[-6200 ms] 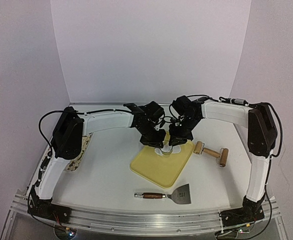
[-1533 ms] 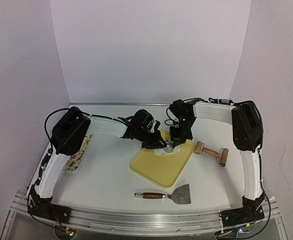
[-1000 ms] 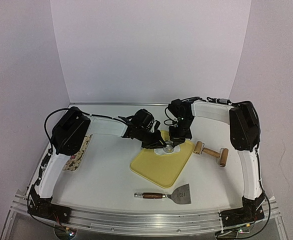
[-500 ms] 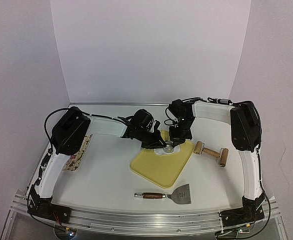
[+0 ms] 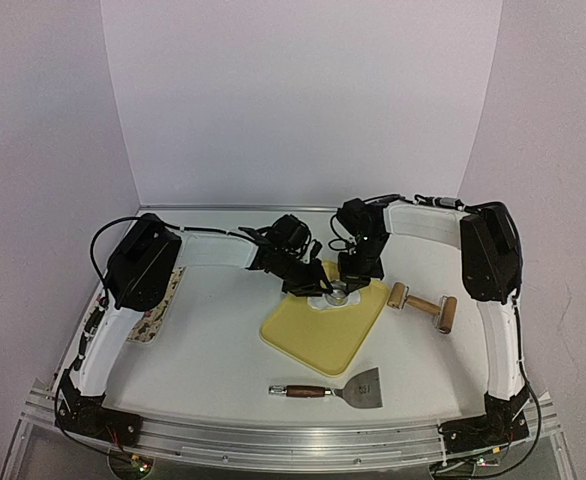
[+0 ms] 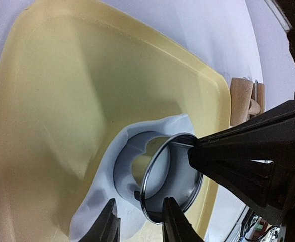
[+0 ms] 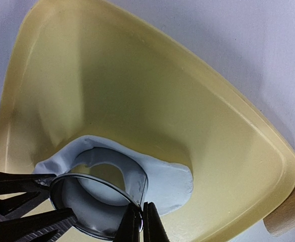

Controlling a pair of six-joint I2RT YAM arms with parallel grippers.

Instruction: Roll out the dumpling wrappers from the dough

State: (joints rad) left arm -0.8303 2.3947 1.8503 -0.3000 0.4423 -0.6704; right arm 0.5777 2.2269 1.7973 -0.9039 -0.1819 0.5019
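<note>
Top external view shows a white table (image 5: pixel 203 350) bearing a yellow rounded-square plastic board (image 5: pixel 318 335), with both arms meeting over its far corner. Right of the board lies a wooden rolling pin (image 5: pixel 423 306), and near the board's front edge lies a metal scraper with a wooden handle (image 5: pixel 338 390). On that far corner sits a flat white dough sheet (image 7: pixel 165 184). A shiny round metal ring cutter (image 6: pixel 180 190) stands on the sheet. The right gripper (image 7: pixel 141 222) pinches the ring's thin wall tightly. The left gripper (image 6: pixel 140 222) has its fingers spread, straddling the ring's rim. Whether a cut dumpling wrapper lies free inside the ring cannot be told.
</note>
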